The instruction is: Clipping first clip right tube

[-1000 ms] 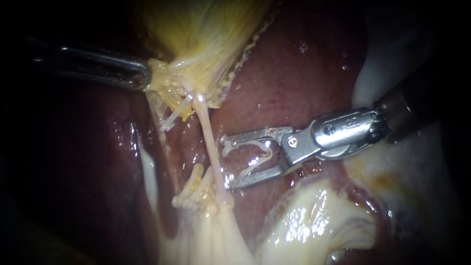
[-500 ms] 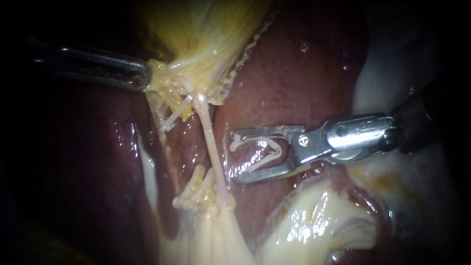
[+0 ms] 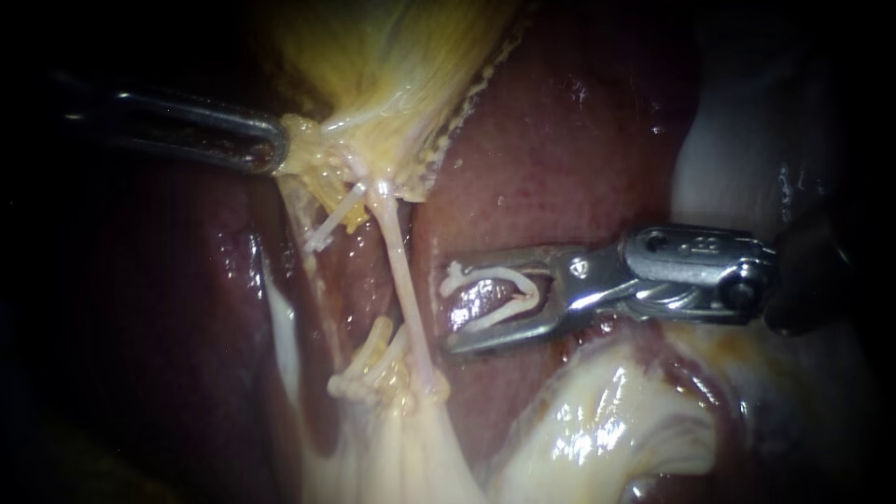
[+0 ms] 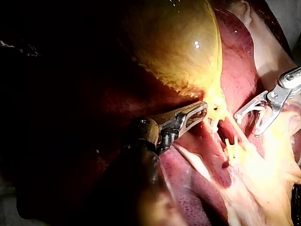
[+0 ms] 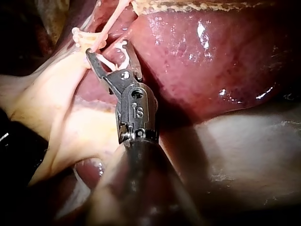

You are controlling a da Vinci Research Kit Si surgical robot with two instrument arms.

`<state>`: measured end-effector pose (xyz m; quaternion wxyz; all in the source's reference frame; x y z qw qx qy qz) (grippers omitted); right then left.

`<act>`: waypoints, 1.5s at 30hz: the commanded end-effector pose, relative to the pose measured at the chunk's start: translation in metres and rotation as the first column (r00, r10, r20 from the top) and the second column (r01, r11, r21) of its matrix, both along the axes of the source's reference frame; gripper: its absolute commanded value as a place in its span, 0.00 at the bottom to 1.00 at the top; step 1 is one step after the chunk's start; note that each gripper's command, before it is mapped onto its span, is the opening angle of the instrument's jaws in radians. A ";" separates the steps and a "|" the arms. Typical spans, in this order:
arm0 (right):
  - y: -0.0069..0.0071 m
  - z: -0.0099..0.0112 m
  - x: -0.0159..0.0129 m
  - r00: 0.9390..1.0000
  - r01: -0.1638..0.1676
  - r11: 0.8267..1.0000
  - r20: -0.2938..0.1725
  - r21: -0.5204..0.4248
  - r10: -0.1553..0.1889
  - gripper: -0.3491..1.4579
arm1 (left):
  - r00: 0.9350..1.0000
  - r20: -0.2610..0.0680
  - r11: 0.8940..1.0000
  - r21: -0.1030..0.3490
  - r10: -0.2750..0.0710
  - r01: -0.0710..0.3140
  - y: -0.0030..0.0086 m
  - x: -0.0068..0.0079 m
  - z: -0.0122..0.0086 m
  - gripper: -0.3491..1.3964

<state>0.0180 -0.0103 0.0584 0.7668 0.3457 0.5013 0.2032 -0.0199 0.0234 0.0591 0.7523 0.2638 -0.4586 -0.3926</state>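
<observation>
The right tube (image 3: pixel 399 271) is a thin pale strand running from the gallbladder (image 3: pixel 392 65) neck down to pale fatty tissue. My left instrument (image 3: pixel 278 149) comes in from the left, its jaws shut on the gallbladder neck, as the left wrist view also shows (image 4: pixel 201 112). My right instrument (image 3: pixel 448 301) lies level just right of the tube. A white clip (image 3: pixel 485 273) sits between its jaws, touching both. The tube lies outside the jaws, beyond their tips. In the right wrist view the jaw tips (image 5: pixel 107 49) almost reach the tube.
Dark red liver (image 3: pixel 560 159) lies behind and under the right instrument. A shorter pale strand (image 3: pixel 331 219) runs left of the right tube. Glistening pale fatty tissue (image 3: pixel 597 429) bulges below the right instrument. The far left is dark.
My right instrument has drawn back slightly to the right from the tube and levelled out. Its jaws look closer together. The left instrument has held still.
</observation>
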 end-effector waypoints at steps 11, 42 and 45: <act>-0.0007 0.0006 0.0012 1.000 0.025 0.998 0.012 0.051 -0.026 0.45 | 1.000 0.000 1.000 0.000 0.000 0.000 -0.0001 0.0000 0.0000 0.00; -0.0028 -0.0005 0.0046 0.990 0.032 0.954 -0.141 0.297 0.011 0.45 | 1.000 -0.001 1.000 -0.002 -0.001 0.001 -0.0002 -0.0001 0.0003 0.00; -0.0031 -0.0007 0.0048 0.988 0.042 0.947 -0.153 0.318 0.008 0.45 | 1.000 -0.001 1.000 -0.002 0.000 0.000 -0.0002 -0.0001 0.0003 0.00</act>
